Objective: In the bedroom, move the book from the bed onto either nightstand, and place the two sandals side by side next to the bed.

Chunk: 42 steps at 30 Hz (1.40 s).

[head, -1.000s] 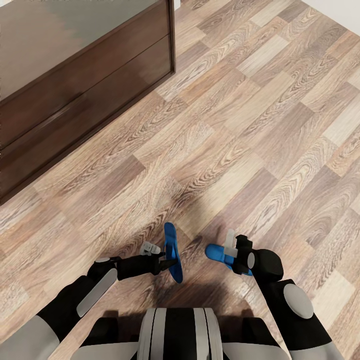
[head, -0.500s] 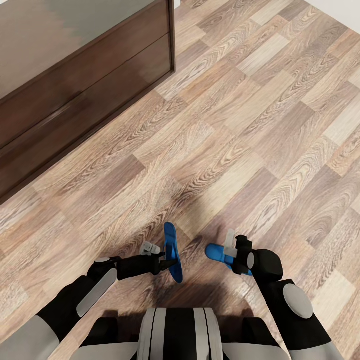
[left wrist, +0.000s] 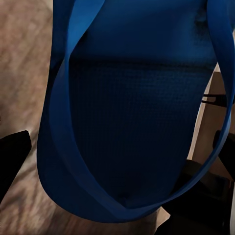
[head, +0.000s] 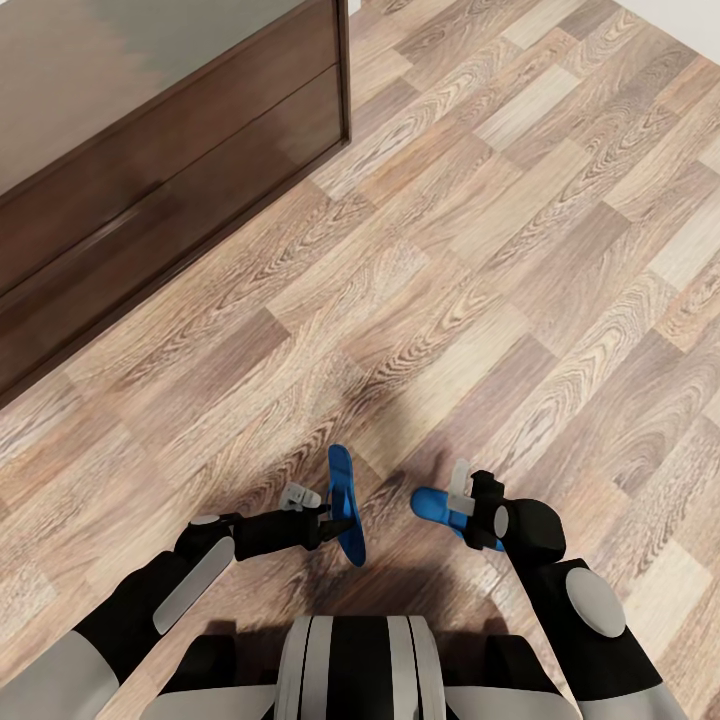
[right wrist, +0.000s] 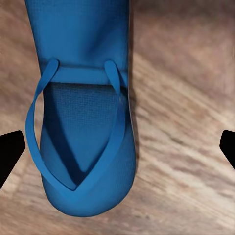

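Note:
In the head view one blue sandal stands on its long edge, well above the wood floor. My left gripper is shut on it across its width. In the left wrist view its sole and strap sit very close. The second blue sandal lies strap-up under my right gripper, seemingly flat on the planks. In the right wrist view this sandal sits off to one side between black fingertips spread far apart, so that gripper is open. The book, bed and nightstand are out of view.
A long, dark-brown glossy drawer unit fills the head view's upper left, its corner near the top middle. Wood-plank floor stretches ahead and to the right. A strip of white wall shows at the top right corner.

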Available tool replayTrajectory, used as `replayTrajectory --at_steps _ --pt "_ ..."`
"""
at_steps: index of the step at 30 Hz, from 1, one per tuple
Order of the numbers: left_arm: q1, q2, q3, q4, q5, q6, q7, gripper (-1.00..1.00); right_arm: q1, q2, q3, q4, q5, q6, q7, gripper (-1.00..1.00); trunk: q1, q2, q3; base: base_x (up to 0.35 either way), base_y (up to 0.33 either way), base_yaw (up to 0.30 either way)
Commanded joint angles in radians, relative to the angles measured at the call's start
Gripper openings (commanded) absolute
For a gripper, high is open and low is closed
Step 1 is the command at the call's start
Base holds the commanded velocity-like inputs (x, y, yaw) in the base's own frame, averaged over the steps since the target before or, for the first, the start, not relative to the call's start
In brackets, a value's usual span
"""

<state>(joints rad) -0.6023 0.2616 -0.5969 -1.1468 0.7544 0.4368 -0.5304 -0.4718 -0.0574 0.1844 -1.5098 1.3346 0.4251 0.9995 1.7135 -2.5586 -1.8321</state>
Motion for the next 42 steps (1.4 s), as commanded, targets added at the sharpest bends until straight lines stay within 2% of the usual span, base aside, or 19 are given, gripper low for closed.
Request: replayTrajectory --at_steps 1,5,10,12,15,18,22,26,33,34,42 --pt "-0.001 0.001 -0.001 -0.001 0.011 0.008 0.002 -1.00 -0.001 -0.001 0.003 -0.001 0.005 0.008 0.005 1.00 0.000 0.000 0.000 0.000 0.000 0.000" --pt "-0.001 0.001 -0.001 -0.002 0.011 0.008 0.001 -1.00 -0.001 -0.001 0.003 0.006 0.005 0.008 0.003 1.00 0.001 -0.001 0.000 0.000 0.000 0.000" --pt "-0.001 0.001 -0.001 -0.002 0.011 0.008 0.001 -1.00 -0.001 -0.001 0.003 0.131 0.005 0.009 -0.007 1.00 0.001 -0.001 0.000 0.000 0.000 0.000" --pt "-0.001 0.001 -0.001 -0.002 0.011 0.008 0.001 -1.00 -0.001 -0.001 0.003 0.174 0.004 0.010 -0.058 1.00 0.001 -0.001 0.000 0.000 0.000 0.000" --pt "-0.001 0.001 -0.001 -0.002 0.011 0.008 0.001 -1.00 -0.001 -0.001 0.003 0.243 0.002 0.010 -0.171 1.00 0.001 -0.001 0.000 0.000 0.000 0.000" --pt "-0.001 0.001 -0.001 -0.002 0.011 0.008 0.001 -1.00 -0.001 0.003 0.003 0.303 0.002 0.009 -0.219 1.00 0.001 -0.001 0.000 0.000 0.000 0.000" --pt "-0.001 0.001 -0.001 -0.002 0.011 0.008 0.000 -1.00 -0.001 0.002 0.001 0.307 0.002 0.009 -0.230 1.00 0.001 -0.001 0.000 0.000 0.000 0.000" --pt "-0.001 0.001 -0.001 -0.002 0.011 0.008 0.001 -1.00 -0.001 0.002 0.000 0.247 0.002 0.009 -0.230 1.00 0.001 -0.001 0.000 0.000 0.000 0.000" --pt "-0.001 0.001 -0.001 -0.002 0.011 0.008 0.000 -1.00 -0.001 0.002 0.000 0.234 0.002 0.009 -0.231 1.00 0.001 -0.001 0.000 0.000 0.000 0.000" --pt "-0.001 0.001 -0.001 -0.002 0.011 0.008 0.000 -1.00 -0.001 0.002 0.000 0.233 0.002 0.009 -0.231 -1.00 0.001 -0.001 0.000 0.000 0.000 0.000" --pt "-0.001 0.000 -0.003 -0.002 0.011 0.008 0.001 -1.00 -0.001 0.002 0.000 0.229 0.002 0.009 -0.231 -1.00 0.001 -0.001 0.000 0.000 0.000 0.000"
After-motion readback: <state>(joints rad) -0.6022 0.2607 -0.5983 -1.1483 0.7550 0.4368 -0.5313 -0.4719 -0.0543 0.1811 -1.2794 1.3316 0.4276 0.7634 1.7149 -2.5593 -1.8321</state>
